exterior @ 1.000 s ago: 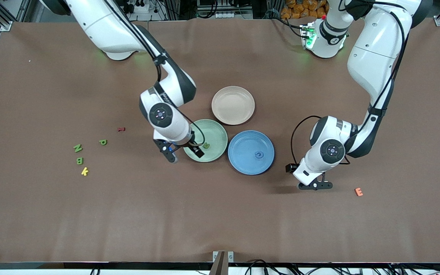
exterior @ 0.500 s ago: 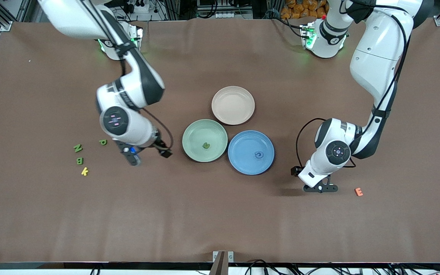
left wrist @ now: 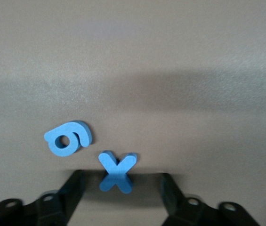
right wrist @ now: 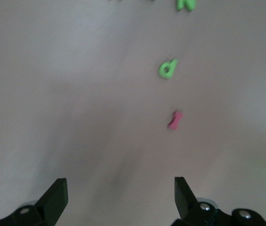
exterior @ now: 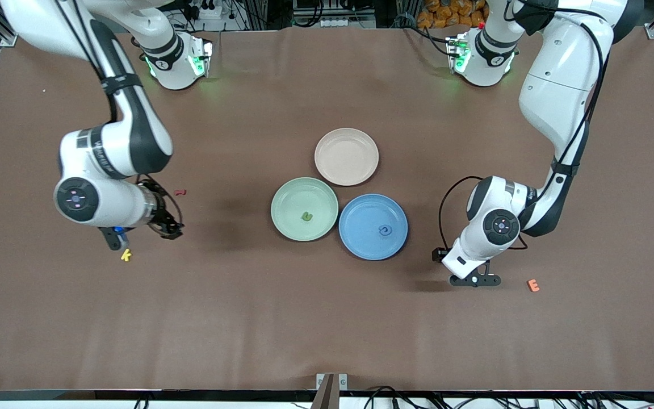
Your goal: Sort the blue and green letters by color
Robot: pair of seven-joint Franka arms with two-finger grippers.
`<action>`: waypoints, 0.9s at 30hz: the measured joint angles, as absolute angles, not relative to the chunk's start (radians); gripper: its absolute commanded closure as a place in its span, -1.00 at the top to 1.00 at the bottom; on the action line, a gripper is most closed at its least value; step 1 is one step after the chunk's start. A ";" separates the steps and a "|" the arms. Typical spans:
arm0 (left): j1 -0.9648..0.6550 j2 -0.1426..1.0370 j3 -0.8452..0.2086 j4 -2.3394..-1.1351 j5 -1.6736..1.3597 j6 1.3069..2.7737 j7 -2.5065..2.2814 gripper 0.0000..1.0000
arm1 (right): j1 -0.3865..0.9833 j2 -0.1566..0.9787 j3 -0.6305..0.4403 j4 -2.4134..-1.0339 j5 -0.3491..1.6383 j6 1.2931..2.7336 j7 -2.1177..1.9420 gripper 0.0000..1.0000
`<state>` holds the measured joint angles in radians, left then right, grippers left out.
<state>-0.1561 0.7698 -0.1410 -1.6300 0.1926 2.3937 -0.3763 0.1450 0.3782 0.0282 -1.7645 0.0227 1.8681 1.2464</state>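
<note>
Right end effector (exterior: pixel 142 233) left the green plate (exterior: pixel 281 194), open over bare table; left end effector (exterior: pixel 474 280), open, straddles X (left wrist: pixel 117 170).

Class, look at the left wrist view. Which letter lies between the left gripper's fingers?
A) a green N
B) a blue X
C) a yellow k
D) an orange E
B: the left wrist view shows the blue X between the spread fingers of the left gripper, with a second blue letter lying just beside it.

Blue X (left wrist: pixel 117 171) between end effector (left wrist: pixel 118 197) fingers, blue g (left wrist: pixel 68 138) beside it
</note>
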 measured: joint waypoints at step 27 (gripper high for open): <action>-0.159 0.760 -0.144 -1.589 0.193 2.392 -0.382 -1.00 | 0.017 0.219 -0.003 -2.169 -0.006 2.288 1.149 0.97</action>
<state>-0.1587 0.7603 -0.1442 -1.5895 0.1930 2.3923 -0.3824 0.0169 0.2185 -0.0025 -2.1690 -0.0059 2.2883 1.1489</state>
